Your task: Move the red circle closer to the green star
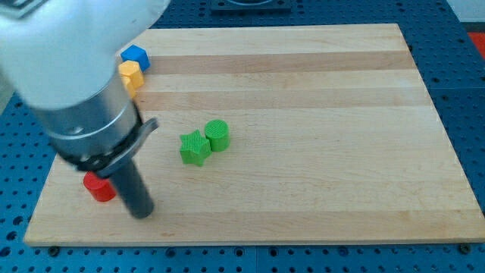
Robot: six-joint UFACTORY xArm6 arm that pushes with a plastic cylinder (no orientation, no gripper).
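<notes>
The red circle block (pixel 98 186) lies near the board's lower left, partly hidden behind my rod. The green star block (pixel 195 147) lies left of the board's middle, touching a green round block (pixel 217 135) at its upper right. My tip (pixel 142 212) rests on the board just right of and slightly below the red circle, close to it or touching it. The green star is up and to the right of the tip.
A blue block (pixel 136 55) and a yellow block (pixel 131 76) sit together at the board's upper left, next to the arm's large grey body (pixel 76 83). The wooden board (pixel 303 189) lies on a blue perforated table.
</notes>
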